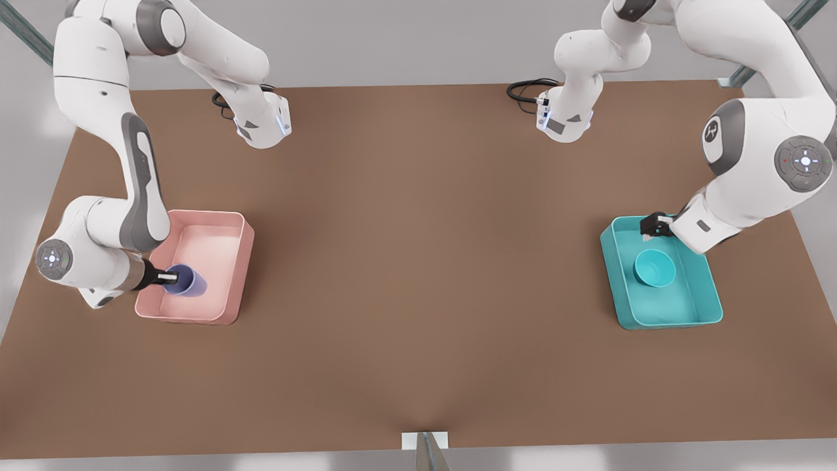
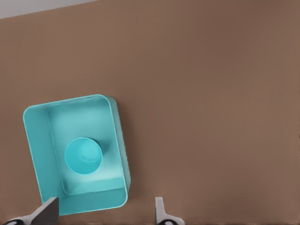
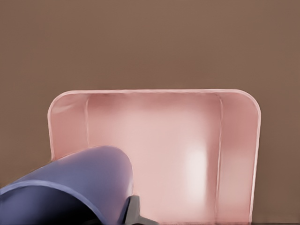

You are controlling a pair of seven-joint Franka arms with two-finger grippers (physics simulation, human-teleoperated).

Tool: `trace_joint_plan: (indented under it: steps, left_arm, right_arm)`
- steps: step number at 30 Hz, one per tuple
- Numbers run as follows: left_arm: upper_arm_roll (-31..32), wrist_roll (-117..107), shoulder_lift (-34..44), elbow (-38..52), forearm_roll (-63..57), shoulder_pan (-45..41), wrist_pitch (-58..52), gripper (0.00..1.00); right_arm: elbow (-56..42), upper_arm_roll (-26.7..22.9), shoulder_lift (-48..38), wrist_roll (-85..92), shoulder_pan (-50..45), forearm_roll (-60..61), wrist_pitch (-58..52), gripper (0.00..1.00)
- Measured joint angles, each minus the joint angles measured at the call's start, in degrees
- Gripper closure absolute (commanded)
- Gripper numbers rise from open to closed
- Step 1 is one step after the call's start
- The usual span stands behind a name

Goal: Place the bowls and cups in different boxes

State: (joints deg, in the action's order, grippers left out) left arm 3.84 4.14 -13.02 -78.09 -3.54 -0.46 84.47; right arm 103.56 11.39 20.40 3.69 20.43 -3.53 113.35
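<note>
Right claw (image 1: 171, 278) closed around the cup (image 1: 186, 280), arm bent low; left claw (image 1: 654, 230) spread wide, empty.

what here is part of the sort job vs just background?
Job:
- teal bowl, resting in teal box
- purple cup, held over pink box by right gripper
- left gripper, open above the teal box

Background:
- brown table

Brown tabletop (image 1: 418, 261), plain surface. Pink box (image 1: 230, 278) lies on it toward the front view's left; teal box (image 1: 703, 288) toward the right, well apart.
</note>
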Motion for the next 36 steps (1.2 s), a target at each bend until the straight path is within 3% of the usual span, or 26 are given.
trace_joint_plan:
  steps: [5, 10, 11, 12, 13, 22, 27, 32, 36]
  left_arm:
    - [2.3, -2.2, 1.0, 0.0, 1.6, 0.5, -5.1, 0.0]
    - [2.9, -3.9, 1.4, 0.0, 1.9, 0.7, -7.4, 0.0]
    - [2.9, -4.2, 1.4, 0.0, 1.9, 0.7, -7.8, 0.0]
    - [3.0, -4.4, 1.5, 0.0, 2.0, 0.8, -8.2, 0.0]
    - [3.1, -4.7, 1.7, 0.0, 2.0, 0.8, -8.7, 0.0]
    - [3.3, -6.5, 1.6, 0.0, 2.1, 0.7, -10.6, 0.0]
    - [3.3, -7.1, 1.6, 0.0, 2.1, 0.7, -10.8, 0.0]
    - [3.3, -7.6, 1.6, 0.0, 2.2, 0.7, -10.9, 0.0]
    - [3.3, -7.9, 1.5, 0.0, 2.2, 0.7, -10.9, 0.0]
  right_arm:
    - [7.5, 0.0, 0.9, 4.0, 1.7, 0.1, 9.8, 0.79]
    - [8.3, 0.0, 3.7, 7.0, 1.9, 0.6, 16.7, 0.79]
    - [8.4, 0.0, 3.9, 7.6, 1.8, 0.8, 17.5, 0.63]
    - [8.3, 0.0, 4.2, 7.9, 1.8, 0.8, 18.2, 0.22]
    - [8.3, 0.0, 4.6, 7.9, 1.8, 0.5, 18.8, 0.0]
    - [7.8, 0.2, 5.0, 6.6, 1.7, -0.7, 21.1, 0.0]
    - [6.5, 0.7, 0.6, 8.7, 1.6, 0.9, 18.4, 0.0]
    - [-6.6, 0.8, -8.0, 9.2, -0.8, 2.2, 1.7, 0.0]
    - [-11.1, 0.8, -15.7, 7.8, -3.5, 2.4, -12.7, 0.0]
